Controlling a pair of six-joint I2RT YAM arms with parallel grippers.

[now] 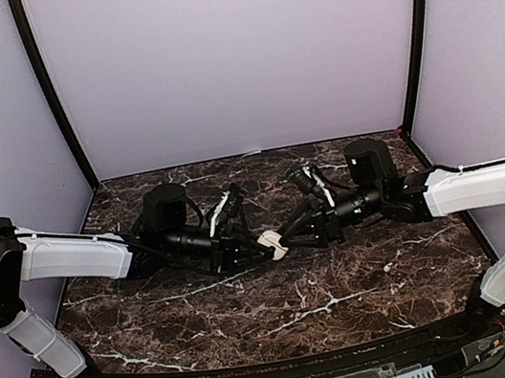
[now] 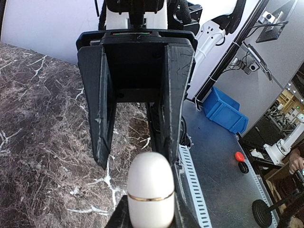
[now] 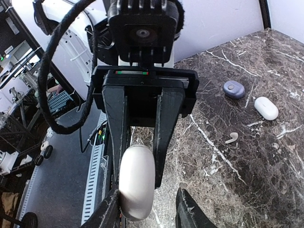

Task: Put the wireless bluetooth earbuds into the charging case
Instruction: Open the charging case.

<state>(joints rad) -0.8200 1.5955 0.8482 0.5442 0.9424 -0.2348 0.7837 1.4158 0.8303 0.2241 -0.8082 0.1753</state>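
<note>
A white capsule-shaped charging case (image 1: 273,245) with a gold band is held closed above the middle of the table. My left gripper is shut on it; in the right wrist view the case (image 3: 137,190) sits between its fingers. My right gripper faces it with jaws part open, and the case (image 2: 151,194) is just beyond the tip of its right finger (image 2: 171,142). A tiny white curved earbud (image 3: 232,138) lies on the marble. No bud is in either gripper.
A lavender rounded piece (image 3: 234,89) and a white oval piece (image 3: 266,108) lie on the marble table (image 1: 300,297) beyond the earbud; I cannot tell whether they are buds or cases. In the top view the arms hide all three.
</note>
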